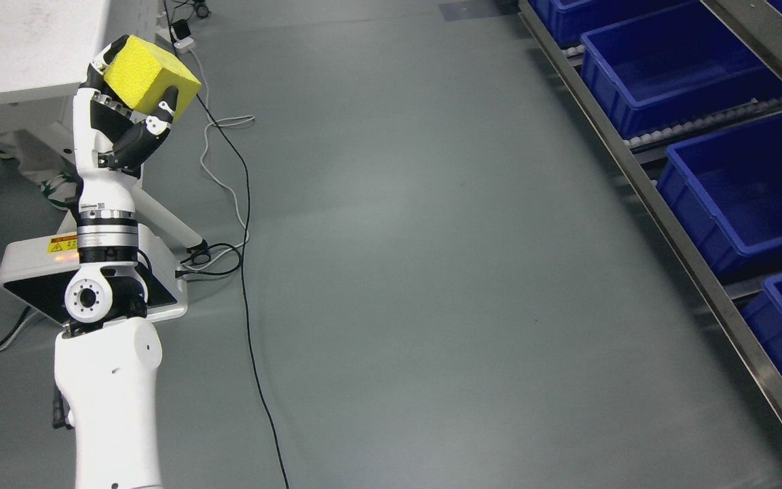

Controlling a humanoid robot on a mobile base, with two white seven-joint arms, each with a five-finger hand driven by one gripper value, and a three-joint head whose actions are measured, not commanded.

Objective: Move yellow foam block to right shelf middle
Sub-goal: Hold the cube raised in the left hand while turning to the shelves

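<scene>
White casing covers my left arm, rising from the lower left. At its top my left hand (119, 112) has its fingers (163, 112) curled tight around the yellow foam block (150, 73), held up in the air and tilted. Black cables (248, 272) trail over the grey floor (432, 272) beyond. Far right, blue bins (676, 68) sit on the metal shelf (642, 176), well apart from the block.

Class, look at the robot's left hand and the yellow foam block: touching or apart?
Touching. The head view shows the left hand raised with its fingers wrapped against the yellow foam block, holding it off the floor.
</scene>
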